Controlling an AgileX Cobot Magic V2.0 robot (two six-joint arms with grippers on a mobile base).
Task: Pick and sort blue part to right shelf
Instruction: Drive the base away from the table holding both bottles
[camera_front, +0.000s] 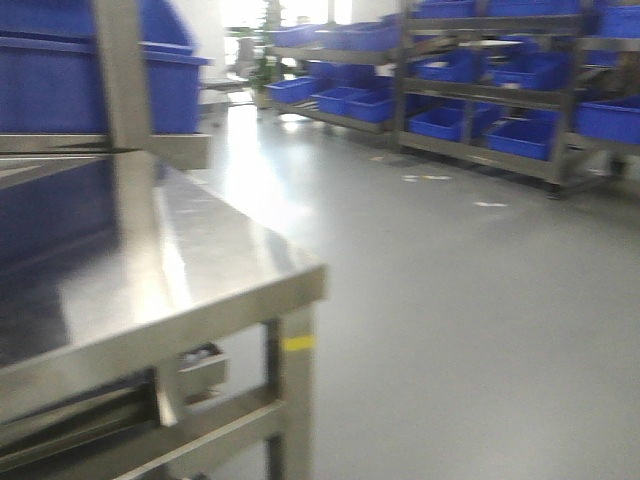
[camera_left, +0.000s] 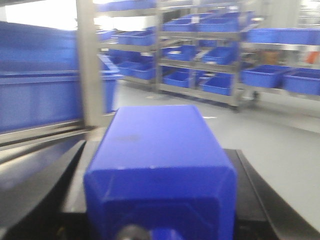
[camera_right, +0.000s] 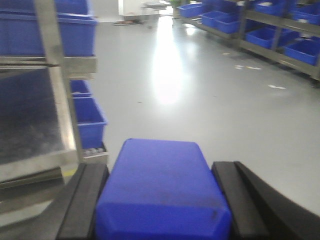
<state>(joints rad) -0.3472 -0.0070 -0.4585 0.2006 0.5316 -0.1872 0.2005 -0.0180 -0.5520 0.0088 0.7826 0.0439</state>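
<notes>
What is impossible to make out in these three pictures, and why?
Left wrist view: whether the left gripper truly clamps the left block; blur and the block's bulk hide the pads.
Right wrist view: the same for the right gripper and the right block; the bottom edge cuts off the contact.
Front view: what the far bins hold; too small and blurred.
Front view: left part of the steel table; cut by the picture edge.

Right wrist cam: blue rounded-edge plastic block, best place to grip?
Pinch the blue rounded-edge plastic block across its two long sides, coming in along its length from the near end. Those edges run straight and parallel, and the right claw straddles them.
</notes>
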